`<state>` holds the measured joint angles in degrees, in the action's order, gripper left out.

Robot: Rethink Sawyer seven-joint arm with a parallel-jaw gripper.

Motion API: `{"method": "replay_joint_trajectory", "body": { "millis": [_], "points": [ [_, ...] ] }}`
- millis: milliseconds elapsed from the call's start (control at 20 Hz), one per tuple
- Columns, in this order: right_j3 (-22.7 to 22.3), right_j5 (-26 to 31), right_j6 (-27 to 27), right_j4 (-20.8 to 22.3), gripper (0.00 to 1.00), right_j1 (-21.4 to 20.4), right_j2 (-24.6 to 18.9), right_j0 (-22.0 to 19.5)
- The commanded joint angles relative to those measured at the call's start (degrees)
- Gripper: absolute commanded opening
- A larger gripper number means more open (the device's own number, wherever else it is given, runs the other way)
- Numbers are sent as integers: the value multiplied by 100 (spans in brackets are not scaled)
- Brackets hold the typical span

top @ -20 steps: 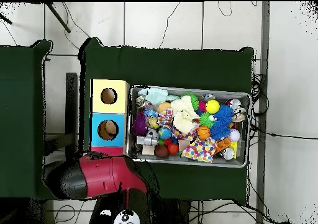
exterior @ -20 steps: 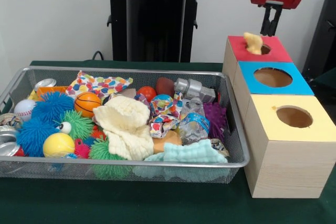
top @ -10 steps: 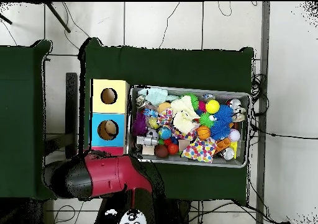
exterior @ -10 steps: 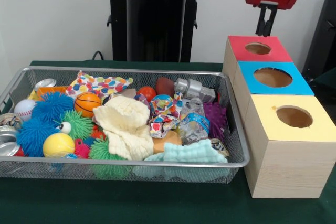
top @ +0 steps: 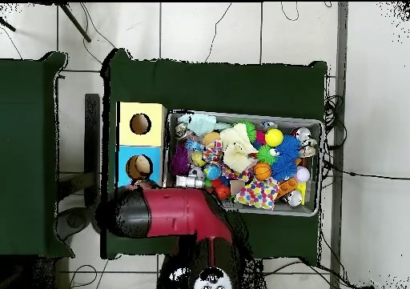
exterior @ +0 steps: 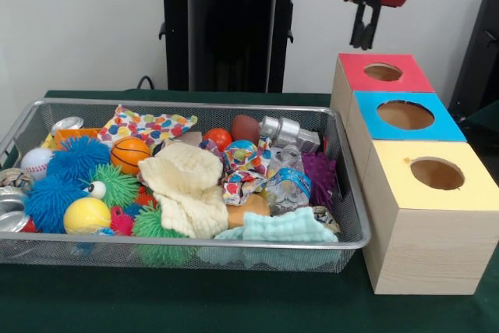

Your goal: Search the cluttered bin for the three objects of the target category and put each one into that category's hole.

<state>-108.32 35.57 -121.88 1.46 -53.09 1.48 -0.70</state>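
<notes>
3 boxes are lining the table's edge; the empty, closed gripper (exterior: pixel 363 37) is hanging above, just beside the hole (exterior: pixel 383 72).

Green table (exterior: pixel 234 302): bin (exterior: pixel 343 246), wooden box (exterior: pixel 425 251).

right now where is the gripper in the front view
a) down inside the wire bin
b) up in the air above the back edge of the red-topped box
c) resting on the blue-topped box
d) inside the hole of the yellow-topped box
b: the gripper hangs in the air above and just behind the red-topped box, clear of the hole, with nothing between its fingertips.
</notes>
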Motion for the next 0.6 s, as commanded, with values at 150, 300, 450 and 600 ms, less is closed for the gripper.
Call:
{"method": "replay_joint_trajectory", "body": {
  "millis": [150, 300, 450, 600],
  "points": [
    [569, 153, 140, -65, 0, 156, -355, -1018],
    [64, -135, 104, 35, 0, -99, -324, -1117],
    [-388, -442, 268, 242, 0, -248, -337, -1328],
    [-789, -1157, 244, 426, 0, -123, -469, -1573]
  ]
}}
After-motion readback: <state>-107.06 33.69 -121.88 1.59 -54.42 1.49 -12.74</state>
